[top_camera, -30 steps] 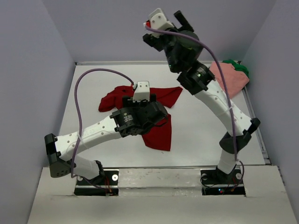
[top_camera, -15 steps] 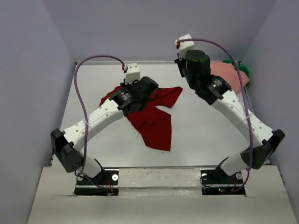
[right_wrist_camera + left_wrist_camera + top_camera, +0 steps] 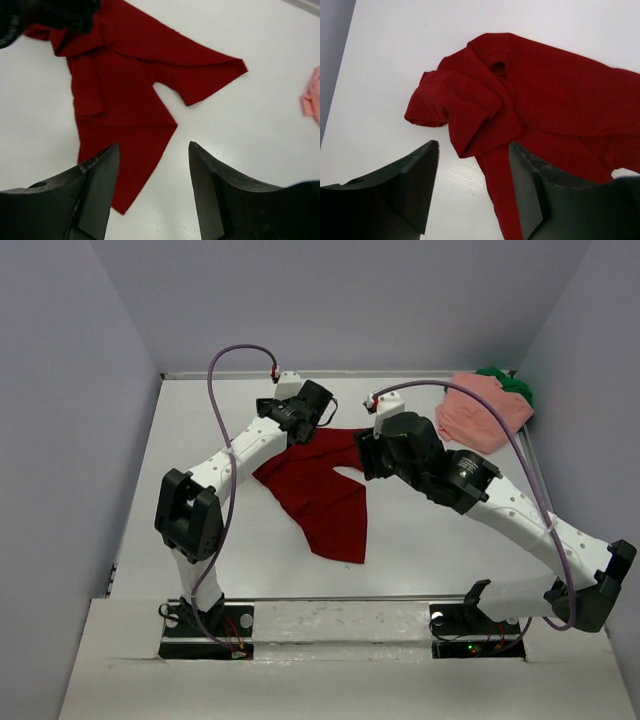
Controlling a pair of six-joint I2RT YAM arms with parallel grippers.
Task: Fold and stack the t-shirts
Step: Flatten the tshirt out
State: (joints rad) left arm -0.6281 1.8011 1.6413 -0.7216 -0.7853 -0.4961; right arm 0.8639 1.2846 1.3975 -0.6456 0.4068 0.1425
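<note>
The dark red t-shirt lies crumpled on the white table, its far left part bunched up. My left gripper hovers open over that bunched part; in the left wrist view the bunched folds lie just beyond my open gripper. My right gripper is open above the shirt's right sleeve; the right wrist view shows the shirt under and beyond my open gripper. The salmon pink t-shirt lies heaped at the far right on the green one.
The white table is boxed in by grey walls on the left, back and right. A corner of the pink shirt shows at the right wrist view's edge. The left arm's dark wrist shows at its top left.
The left arm swung toward the shirt's far edge, the right arm toward the near side, and both grippers came down over the shirt. The shirt's left sleeve, already bunched a second ago, has not moved.
</note>
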